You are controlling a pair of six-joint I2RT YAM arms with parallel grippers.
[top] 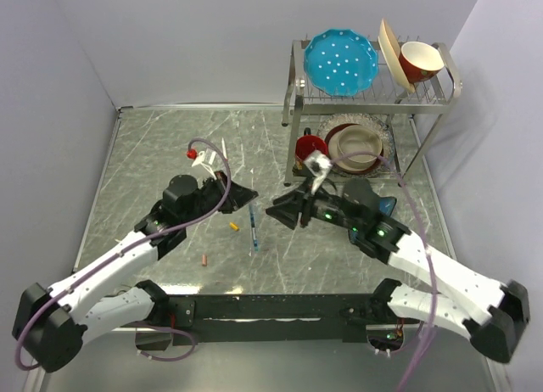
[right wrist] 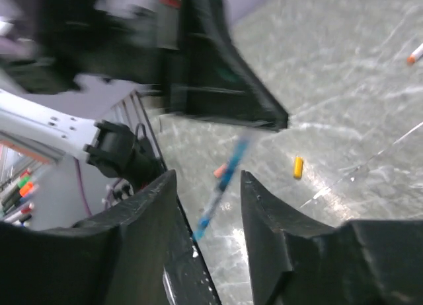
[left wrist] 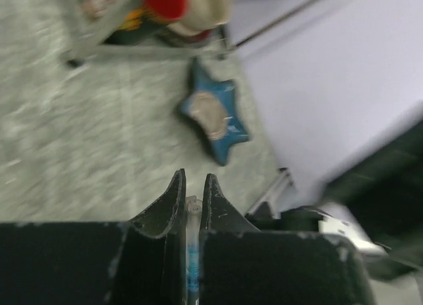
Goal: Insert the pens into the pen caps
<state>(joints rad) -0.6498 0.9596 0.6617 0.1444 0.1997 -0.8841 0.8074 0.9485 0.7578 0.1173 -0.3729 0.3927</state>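
A dark blue-teal pen (top: 253,226) is over the middle of the worktop (top: 153,154), between the two arms. The left pincer (left wrist: 193,177) is clenched on the pen's upper end. In the left wrist view the clear tip shows at the fingertips and the blue barrel runs down through the narrow slit between the fingers. From the right wrist view the pen slants down from that pincer's tip.

The right pincer (right wrist: 206,176) is released, with its fingers spread wide. The pen shows in the gap between them, and whether it touches either finger cannot be told.

A yellow-orange cap (top: 234,226) lies on the worktop just left of the pen. A salmon-pink cap (top: 204,260) lies further left, closer to the near edge. A white pen (right wrist: 415,53) with a red-orange end lies toward the far left area. A dish rack (top: 373,95) holding plates and bowls stands in the far right corner.
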